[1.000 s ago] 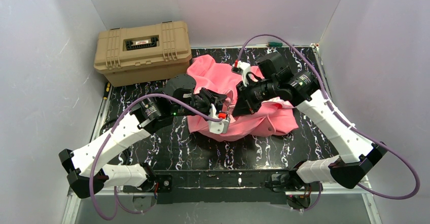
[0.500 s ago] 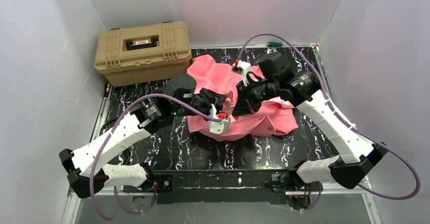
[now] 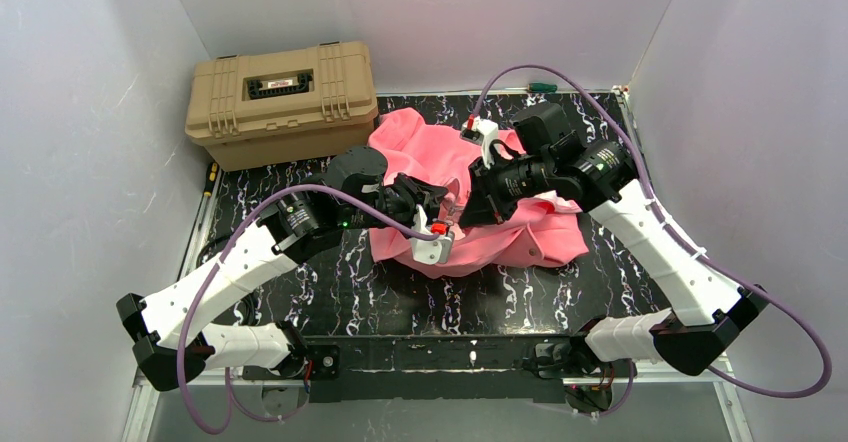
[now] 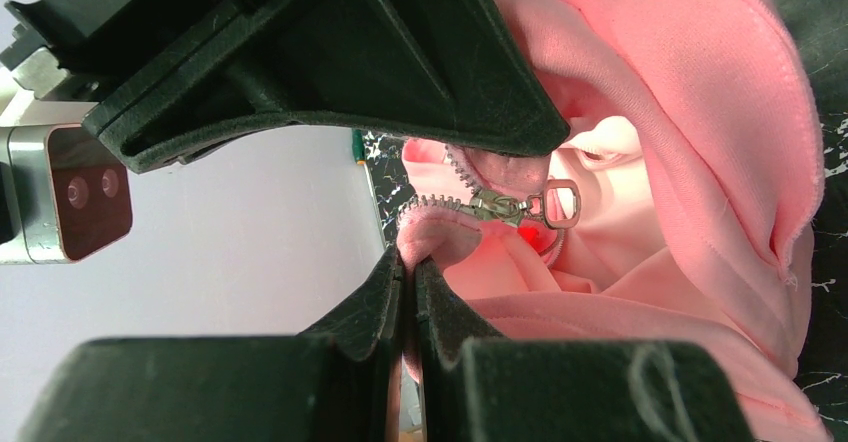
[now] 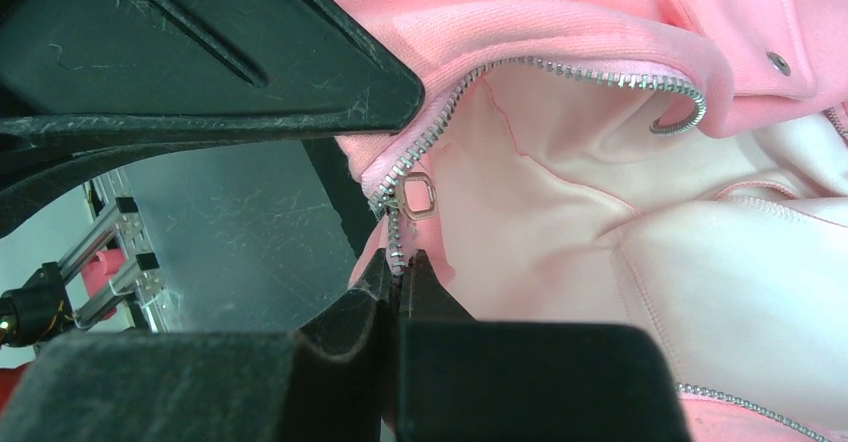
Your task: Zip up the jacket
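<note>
My left gripper (image 4: 408, 262) is pressed together on the jacket's (image 4: 720, 112) zipper-side edge, with the slider (image 4: 495, 205) just beyond my fingertips. My right gripper (image 5: 400, 267) likewise pinches the toothed edge right beneath the pull tab (image 5: 418, 197), and the pale lining (image 5: 620, 292) spreads out beside it. The jacket lies bunched in the middle of the table (image 3: 350, 282), between my two wrists and just right of the tan case (image 3: 285, 102).

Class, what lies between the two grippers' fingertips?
The zipper slider of the jacket lies between the left gripper and the right gripper; both wrist views show it.
</note>
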You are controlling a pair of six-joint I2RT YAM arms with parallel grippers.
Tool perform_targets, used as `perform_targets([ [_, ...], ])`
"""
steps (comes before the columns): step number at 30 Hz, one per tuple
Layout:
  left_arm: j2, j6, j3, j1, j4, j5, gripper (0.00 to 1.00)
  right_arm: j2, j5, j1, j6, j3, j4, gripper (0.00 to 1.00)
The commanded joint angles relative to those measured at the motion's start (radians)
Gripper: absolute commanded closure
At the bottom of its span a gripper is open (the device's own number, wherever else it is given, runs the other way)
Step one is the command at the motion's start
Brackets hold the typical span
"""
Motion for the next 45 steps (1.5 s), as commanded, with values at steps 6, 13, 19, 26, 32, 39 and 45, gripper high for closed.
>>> perform_targets([
  [6, -0.010, 0.024, 0.007, -0.008, -0.013, 0.033, 1.00, -0.042, -0.004, -0.019, 0.019, 0.060, 0.039, 0.99],
  [13, -0.010, 0.042, 0.004, -0.011, -0.023, 0.039, 1.00, -0.048, -0.002, -0.027, 0.062, 0.038, 0.084, 0.99],
  [19, -0.009, 0.048, 0.000, -0.014, -0.032, 0.043, 1.00, -0.056, -0.028, -0.031, 0.088, 0.030, 0.120, 0.99],
  [26, -0.010, 0.054, -0.002, -0.019, -0.032, 0.041, 1.00, -0.034, -0.057, -0.031, 0.142, -0.014, 0.126, 0.99],
  [32, -0.013, 0.055, -0.004, -0.020, -0.033, 0.050, 1.00, -0.017, -0.044, -0.032, 0.128, -0.007, 0.085, 0.99],
  [39, -0.019, 0.093, -0.004, -0.019, -0.078, 0.075, 1.00, 0.013, -0.060, -0.040, 0.068, 0.063, 0.043, 0.99],
  [45, -0.017, 0.122, -0.003, -0.020, -0.128, 0.088, 1.00, 0.024, -0.100, -0.046, 0.063, 0.091, 0.050, 0.99],
])
